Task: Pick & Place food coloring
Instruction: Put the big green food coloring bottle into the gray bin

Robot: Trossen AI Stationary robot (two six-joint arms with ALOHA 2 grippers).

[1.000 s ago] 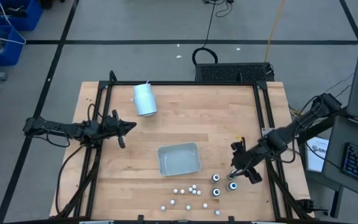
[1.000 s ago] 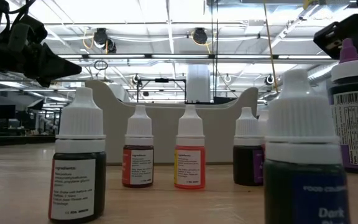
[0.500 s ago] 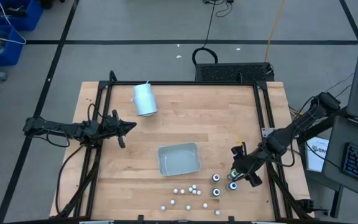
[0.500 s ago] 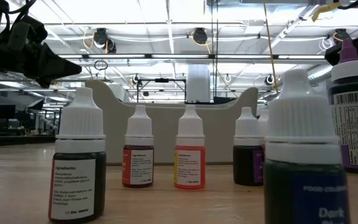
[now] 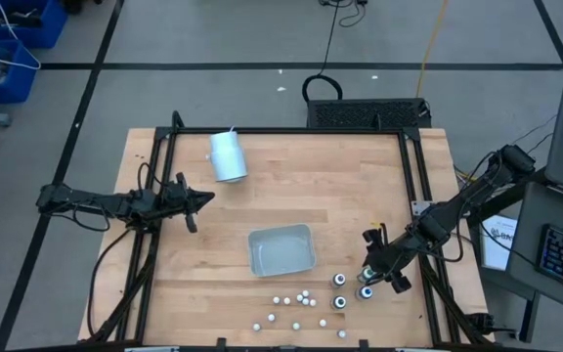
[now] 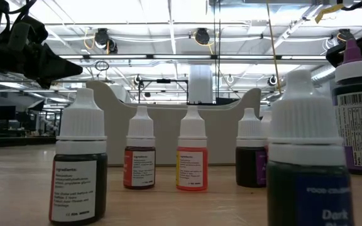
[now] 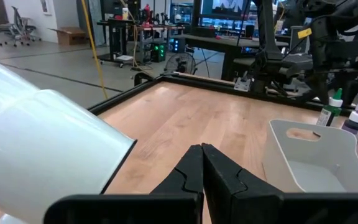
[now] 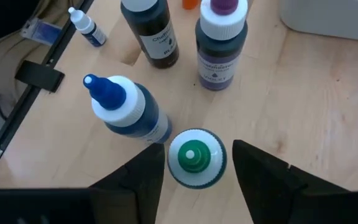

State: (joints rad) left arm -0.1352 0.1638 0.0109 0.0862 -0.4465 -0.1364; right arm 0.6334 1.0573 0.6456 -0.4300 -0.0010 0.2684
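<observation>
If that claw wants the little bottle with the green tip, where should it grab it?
Probably around the white collar under the green tip of the green-tipped bottle, coming straight down. It stands upright, and the right claw is open with a finger on each side. The blue-tipped bottle stands close beside it, so a sideways approach looks cramped.

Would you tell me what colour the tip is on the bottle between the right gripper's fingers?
Green tip, best seen in the right wrist view.

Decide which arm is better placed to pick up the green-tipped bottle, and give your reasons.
Right. Its tool hangs open directly over the green-tipped bottle, one finger either side. The left tool waits shut at the table's far left edge, beyond the tray.
</observation>
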